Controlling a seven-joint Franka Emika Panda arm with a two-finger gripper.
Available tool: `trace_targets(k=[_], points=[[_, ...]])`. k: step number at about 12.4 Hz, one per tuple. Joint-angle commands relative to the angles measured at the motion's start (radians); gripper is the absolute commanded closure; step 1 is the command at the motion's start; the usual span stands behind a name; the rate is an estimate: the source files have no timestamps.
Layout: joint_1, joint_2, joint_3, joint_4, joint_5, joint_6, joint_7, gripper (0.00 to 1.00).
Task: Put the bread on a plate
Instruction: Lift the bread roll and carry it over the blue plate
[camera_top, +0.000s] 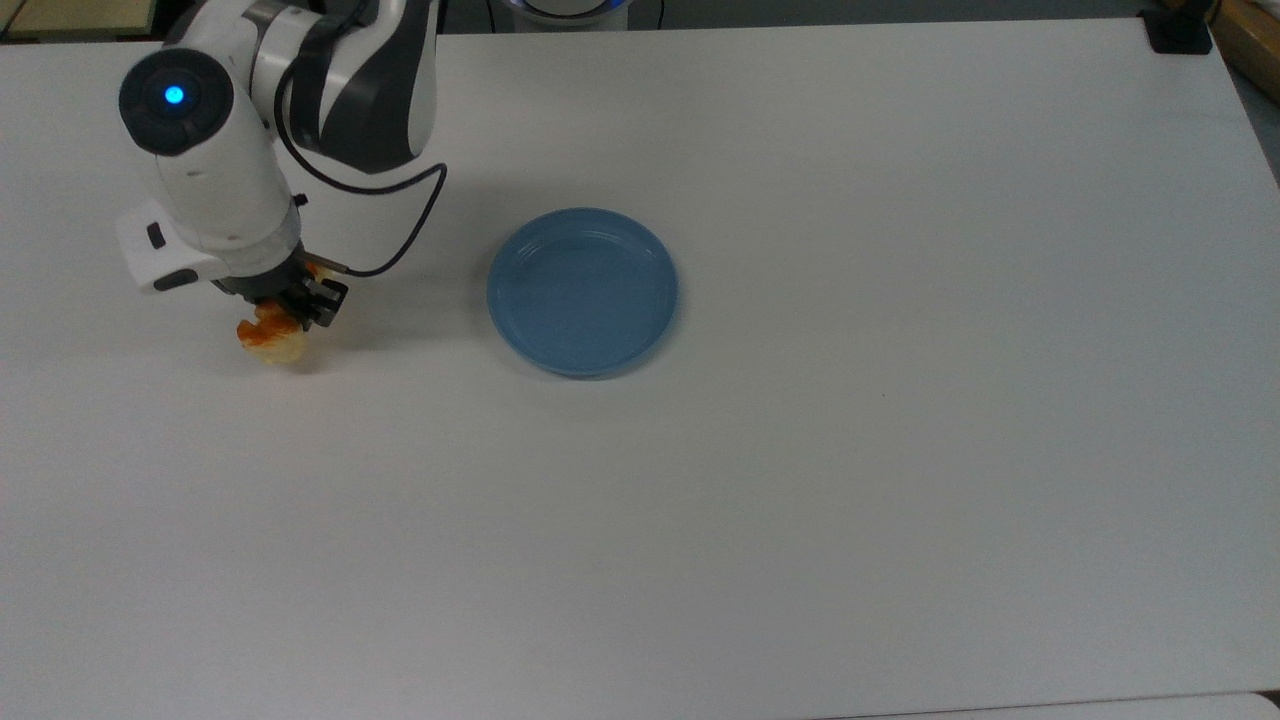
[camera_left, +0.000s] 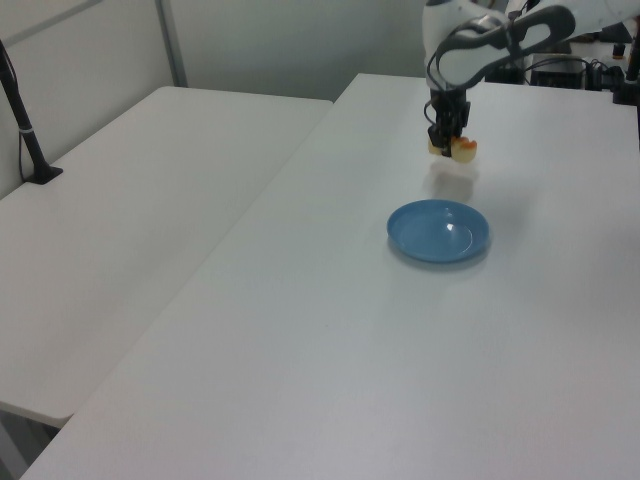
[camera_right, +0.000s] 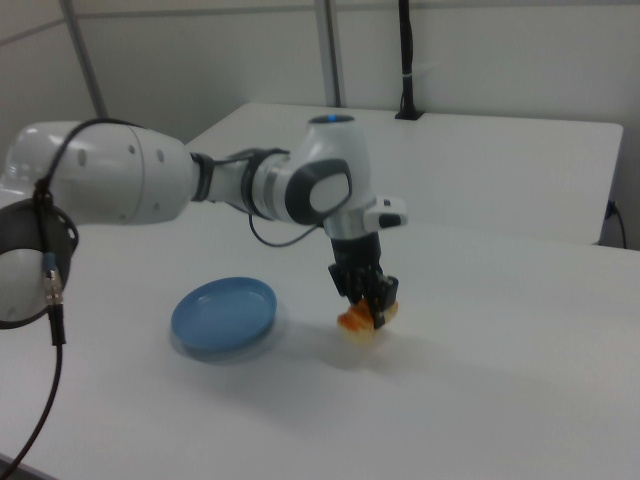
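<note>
Top view puts the end effector (camera_top: 287, 312) at the far left of the desk (camera_top: 800, 450), and we see its black fingers (camera_top: 322, 302) pinching the bread (camera_top: 268, 340) from both sides. The bread's pale end and orange-brown top stick out below the fingers in the top view. In the left view we find the end effector (camera_left: 447, 146) clamped on the bread (camera_left: 460, 149), which hangs clear of the desk (camera_left: 300, 350) with a faint shadow on the surface beneath it. In the right view the end effector (camera_right: 368, 302) points straight down, and the bread (camera_right: 362, 321) is tilted in its grip, just above the desk (camera_right: 480, 400), with a soft shadow below.

The arm (camera_top: 330, 80) rises from the end effector toward the top edge in the top view; a black cable (camera_top: 400, 230) loops off the wrist, and a blue light (camera_top: 175, 95) glows on a joint cap.

The plate (camera_top: 582, 291) lies flat on the desk, well apart from the bread, on the top view's right of it. We see the plate (camera_left: 438, 230) nearer the camera than the bread in the left view, and the plate (camera_right: 224, 313) on the right view's left of the bread. A second desk (camera_left: 130, 220) stands on the left view's left.
</note>
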Motion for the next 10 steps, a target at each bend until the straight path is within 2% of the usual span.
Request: trace_targets(k=[1, 5, 10], points=[[0.022, -0.162, 0.008, 0.011, 0.059, -0.151, -0.025, 0.61], [0.174, -0.243, 0.011, 0.105, 0.124, -0.374, 0.015, 0.61], [0.369, -0.234, 0.011, 0.087, 0.127, -0.379, 0.219, 0.61]])
